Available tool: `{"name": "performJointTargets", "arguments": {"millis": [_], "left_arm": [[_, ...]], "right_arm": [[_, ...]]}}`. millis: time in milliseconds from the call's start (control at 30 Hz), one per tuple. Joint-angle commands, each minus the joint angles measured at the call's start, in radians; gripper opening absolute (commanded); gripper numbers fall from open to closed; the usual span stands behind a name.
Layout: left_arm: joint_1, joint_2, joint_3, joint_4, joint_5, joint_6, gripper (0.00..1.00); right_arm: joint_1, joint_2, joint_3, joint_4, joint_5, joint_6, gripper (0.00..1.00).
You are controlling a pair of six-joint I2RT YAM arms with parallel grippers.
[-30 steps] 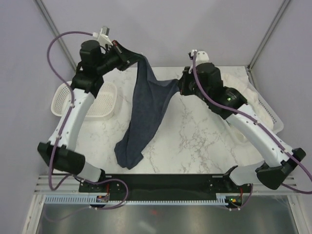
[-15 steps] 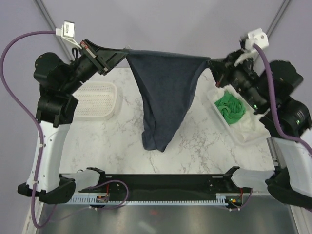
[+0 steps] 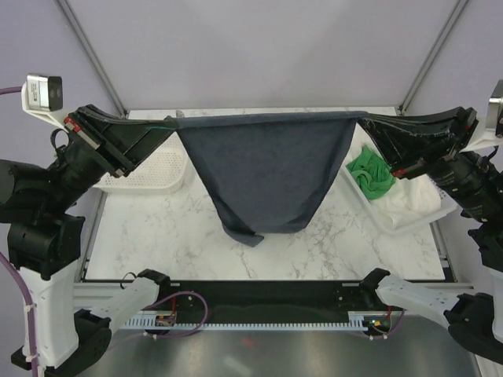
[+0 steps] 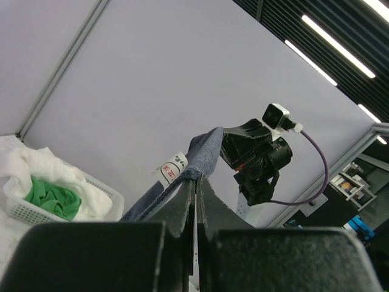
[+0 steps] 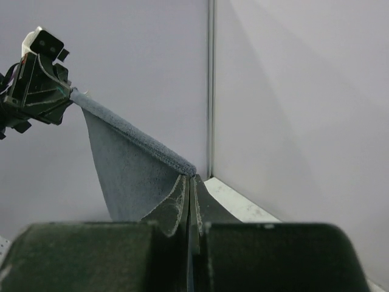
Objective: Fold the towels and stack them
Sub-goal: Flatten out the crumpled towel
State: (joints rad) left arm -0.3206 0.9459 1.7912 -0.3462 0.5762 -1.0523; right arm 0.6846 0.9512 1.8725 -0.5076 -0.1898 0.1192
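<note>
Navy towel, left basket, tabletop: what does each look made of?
Navy towel: soft cloth, probably terry. Its surface looks matte and nubby in the right wrist view, and it is stretched taut between its held corners.
Left basket: white plastic, apparently rigid, with rows of small perforations.
Tabletop: marble or a marble-look laminate, white with grey veins. Which of the two cannot be told.

The navy towel no longer trails toward the lower left of the table; it now hangs spread wide across the upper middle. The left gripper and right gripper stand much farther apart, uncovering the green towel at the right.
</note>
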Motion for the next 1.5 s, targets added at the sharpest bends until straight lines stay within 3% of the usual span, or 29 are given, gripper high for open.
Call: {"name": "performJointTargets", "arguments": {"millis": [0, 133, 300, 467, 633, 800, 1100, 1333, 1467], "left_arm": [[0.014, 0.025, 0.054, 0.029, -0.026, -0.055, 0.02], [0.014, 0.086, 0.106, 0.018, -0.045, -0.025, 0.02], [0.014, 0.215, 0.097, -0.019, -0.091, 0.058, 0.02], [0.012, 0.338, 0.066, -0.046, -0.17, 0.162, 0.02], [0.037, 0.54, 0.077, -0.071, -0.283, 0.282, 0.02], [0.087, 0.753, 0.192, -0.048, -0.325, 0.356, 0.02], [0.16, 1.141, 0.499, 0.061, -0.231, 0.341, 0.02], [0.187, 1.275, 0.519, 0.272, -0.156, 0.322, 0.02], [0.195, 1.289, 0.496, 0.291, -0.118, 0.313, 0.02]], "right_arm": [[-0.008, 0.038, 0.117, 0.072, 0.033, -0.003, 0.0], [-0.008, 0.115, 0.204, 0.075, 0.111, -0.064, 0.0], [-0.008, 0.23, 0.197, 0.095, 0.309, -0.188, 0.0], [-0.017, 0.351, 0.05, 0.199, 0.466, -0.26, 0.0], [-0.167, 0.44, -0.122, 0.354, 0.35, -0.17, 0.0], [-0.266, 0.639, -0.118, 0.441, 0.279, -0.147, 0.0], [-0.378, 1.024, 0.149, 0.5, 0.158, -0.147, 0.0], [-0.41, 1.225, 0.347, 0.564, 0.121, -0.161, 0.0], [-0.418, 1.246, 0.343, 0.569, 0.081, -0.148, 0.0]]}}
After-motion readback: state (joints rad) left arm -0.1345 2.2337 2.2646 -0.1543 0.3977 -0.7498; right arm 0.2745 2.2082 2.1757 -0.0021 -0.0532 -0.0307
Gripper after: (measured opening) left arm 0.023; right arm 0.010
